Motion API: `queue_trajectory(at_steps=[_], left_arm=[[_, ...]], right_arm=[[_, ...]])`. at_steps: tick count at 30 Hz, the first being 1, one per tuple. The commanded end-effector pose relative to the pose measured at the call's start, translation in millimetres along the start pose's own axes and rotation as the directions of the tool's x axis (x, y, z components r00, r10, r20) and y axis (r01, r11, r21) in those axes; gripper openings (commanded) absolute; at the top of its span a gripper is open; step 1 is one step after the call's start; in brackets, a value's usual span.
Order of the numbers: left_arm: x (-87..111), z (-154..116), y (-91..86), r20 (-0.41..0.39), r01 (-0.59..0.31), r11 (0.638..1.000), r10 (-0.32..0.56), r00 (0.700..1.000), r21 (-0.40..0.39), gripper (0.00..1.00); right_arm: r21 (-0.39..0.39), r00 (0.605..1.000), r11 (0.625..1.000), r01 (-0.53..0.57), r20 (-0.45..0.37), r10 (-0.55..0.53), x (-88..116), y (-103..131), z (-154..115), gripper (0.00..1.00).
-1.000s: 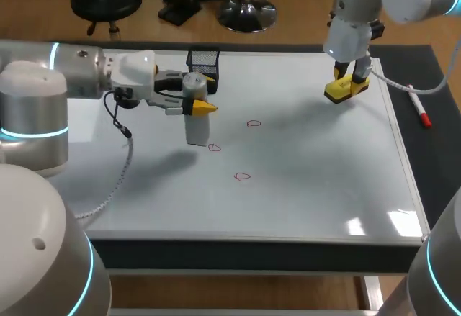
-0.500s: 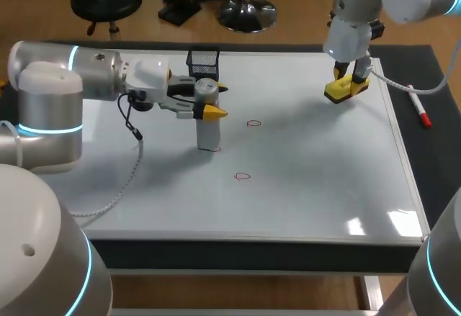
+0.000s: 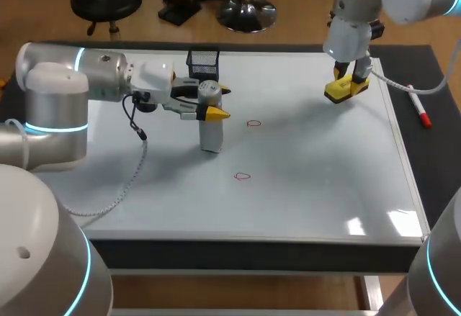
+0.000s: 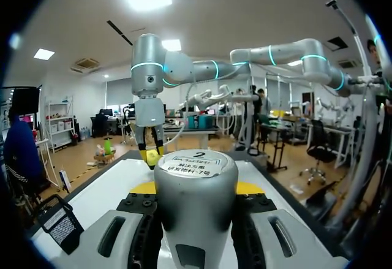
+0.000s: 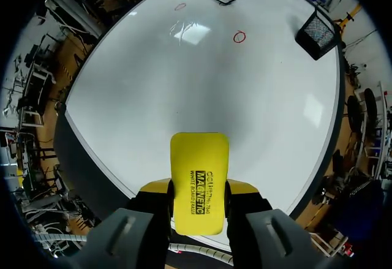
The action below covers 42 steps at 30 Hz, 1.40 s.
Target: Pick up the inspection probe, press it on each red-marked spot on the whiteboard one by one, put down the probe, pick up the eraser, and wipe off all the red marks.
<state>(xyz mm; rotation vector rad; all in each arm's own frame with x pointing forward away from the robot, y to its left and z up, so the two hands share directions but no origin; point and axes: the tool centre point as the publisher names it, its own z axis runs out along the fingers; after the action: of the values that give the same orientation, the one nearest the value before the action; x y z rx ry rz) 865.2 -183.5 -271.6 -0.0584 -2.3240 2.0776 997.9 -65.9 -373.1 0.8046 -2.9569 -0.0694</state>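
The grey inspection probe [image 3: 210, 134] stands upright with its lower end on the whiteboard [image 3: 310, 165]. It is gripped near its top from two sides by the yellow-tipped fingers [image 3: 217, 114] of the left gripper [image 3: 215, 102], whose arm comes in level over the board from the left. The spot beneath the probe's foot is hidden. On the white surface a red mark [image 3: 253, 123], a small outline, lies just to the right of the probe, and a second red mark [image 3: 243, 176] lies nearer the board's front edge; both are apart from the probe. A black mesh basket [image 3: 203, 62] sits at the board's far edge, behind the left gripper. Over the board's far right corner the right gripper [image 3: 346, 86] points down, its fingers clenched on the yellow eraser [image 5: 199, 180], well apart from the marks; the eraser is held clear of the surface. A red-capped marker pen [image 3: 418, 109] lies on the dark counter [image 3: 432, 158] just beside the board's right edge.
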Motion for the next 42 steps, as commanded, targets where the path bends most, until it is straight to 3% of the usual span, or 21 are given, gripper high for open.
queue_trajectory(at_steps=[1, 42], left_arm=[[-1.7, 1.9, 2.1, -0.003, -0.003, 1.000, 0.003, 1.000, 0.005, 0.00], [-4.9, 3.4, 9.3, -0.001, -0.009, 1.000, 0.009, 1.000, 0.003, 0.00]], right_arm=[[0.002, 1.000, 1.000, 0.001, -0.002, -0.001, 0.2, -0.7, -0.8, 0.00], [0.002, 1.000, 1.000, 0.001, -0.002, -0.001, 0.2, -0.7, -0.8, 0.00]])
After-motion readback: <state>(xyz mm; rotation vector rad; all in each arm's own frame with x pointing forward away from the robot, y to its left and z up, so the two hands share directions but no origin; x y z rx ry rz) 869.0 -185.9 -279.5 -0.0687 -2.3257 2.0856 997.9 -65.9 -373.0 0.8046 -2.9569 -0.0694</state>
